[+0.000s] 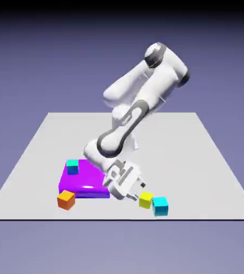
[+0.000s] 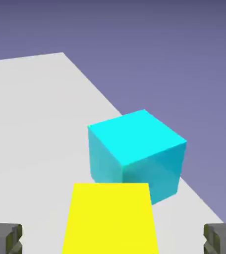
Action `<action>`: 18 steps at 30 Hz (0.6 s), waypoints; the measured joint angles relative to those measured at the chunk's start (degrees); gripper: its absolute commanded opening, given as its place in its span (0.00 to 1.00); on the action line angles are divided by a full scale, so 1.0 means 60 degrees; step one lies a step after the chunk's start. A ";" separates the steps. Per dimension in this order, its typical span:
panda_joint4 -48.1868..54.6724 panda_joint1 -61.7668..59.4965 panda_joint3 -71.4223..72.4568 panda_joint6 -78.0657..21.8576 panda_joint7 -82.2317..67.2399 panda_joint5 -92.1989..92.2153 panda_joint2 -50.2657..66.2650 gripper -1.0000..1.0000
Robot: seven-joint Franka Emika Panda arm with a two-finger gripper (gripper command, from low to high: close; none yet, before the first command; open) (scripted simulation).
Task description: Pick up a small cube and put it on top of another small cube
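So the gripper [image 2: 113, 239]'s wide open, flat-faced yellow cube [image 2: 110, 218] sitting between its fingertips in the hand view, nothing gripped. Teal cube [image 1: 73, 167]'s up on that glossy, rounded-edge purple block [image 1: 85, 184].

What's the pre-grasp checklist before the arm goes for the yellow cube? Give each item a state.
1. End effector open: ok, fingertips stand wide apart.
2. Small plain yellow cube between the fingertips, with room on both sides: ok in the hand view.
3. Nothing held yet: ok, neither fingertip touches the yellow cube.
4. Finger clearance to the bright all-cyan cube right beside it: cannot tell; check before closing.
5. Top of the small teal cube with the greenish top, the stacking target, free: ok.
6. Fingertips low enough to grip: cannot tell.
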 measured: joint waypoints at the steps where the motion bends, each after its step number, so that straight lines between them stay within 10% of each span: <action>1: 0.0093 -0.0033 0.0163 0.0040 0.0005 0.0153 -0.0091 0.00; 18: 0.1713 -0.2474 -0.1778 -0.2148 -0.2809 -0.5685 0.0244 0.00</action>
